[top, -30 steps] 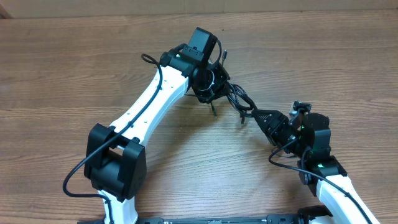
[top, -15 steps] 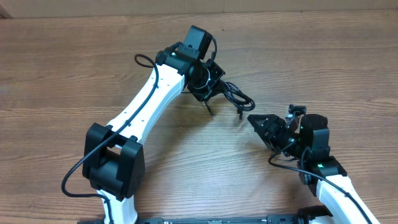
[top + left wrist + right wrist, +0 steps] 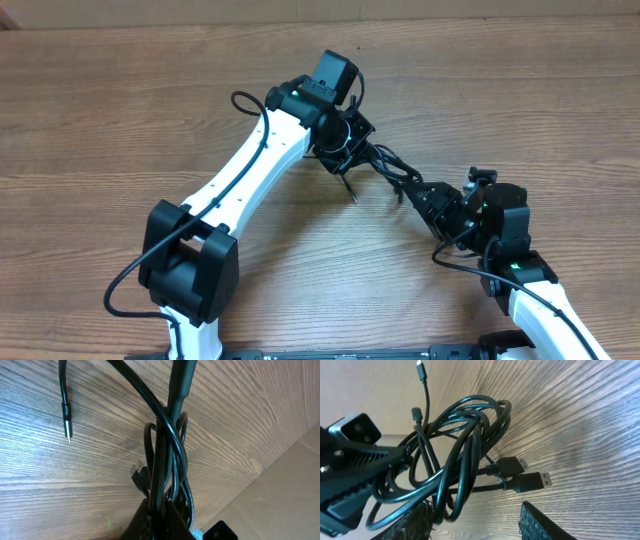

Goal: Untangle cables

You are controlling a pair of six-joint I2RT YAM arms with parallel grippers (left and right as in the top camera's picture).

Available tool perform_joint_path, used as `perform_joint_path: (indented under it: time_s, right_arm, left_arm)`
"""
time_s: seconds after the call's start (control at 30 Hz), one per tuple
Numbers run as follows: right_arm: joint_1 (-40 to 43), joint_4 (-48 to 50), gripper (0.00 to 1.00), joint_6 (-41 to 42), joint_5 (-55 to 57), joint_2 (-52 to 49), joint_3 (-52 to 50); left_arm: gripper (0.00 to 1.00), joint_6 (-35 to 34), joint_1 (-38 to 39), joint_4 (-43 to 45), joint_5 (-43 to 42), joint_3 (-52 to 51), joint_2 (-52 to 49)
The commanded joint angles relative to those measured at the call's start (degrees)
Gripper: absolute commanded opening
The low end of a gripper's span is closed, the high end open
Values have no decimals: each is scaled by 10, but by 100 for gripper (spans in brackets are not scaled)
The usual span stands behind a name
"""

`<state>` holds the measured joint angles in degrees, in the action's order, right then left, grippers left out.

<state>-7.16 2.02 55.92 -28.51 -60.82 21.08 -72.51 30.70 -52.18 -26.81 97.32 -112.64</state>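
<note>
Left hand (image 3: 346, 146) clamps cables (image 3: 465, 435); right hand (image 3: 475, 517) half-open. Close on one outer loop only, then pull gently.

Glossy black rubbery cables (image 3: 161, 460) hang over a matt, grained wooden table (image 3: 100, 120).

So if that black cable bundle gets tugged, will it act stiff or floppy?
Probably floppy: the cables droop in loose loops from the left claw. Likely light, being so thin. The plug ends may swing and snag.
</note>
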Motion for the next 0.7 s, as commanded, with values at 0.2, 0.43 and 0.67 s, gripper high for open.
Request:
perform_joint_path:
  time_s: [0.2, 0.43, 0.67]
  right_arm:
    - [0, 6, 50, 23, 38, 2, 3]
    - [0, 4, 42, 58, 94, 2, 3]
    - [0, 4, 38, 75, 126, 3, 3]
  left_arm:
    - [4, 25, 16, -5, -46, -1, -2]
    - [4, 81, 17, -5, -94, -1, -2]
    - [4, 102, 17, -12, -141, -1, -2]
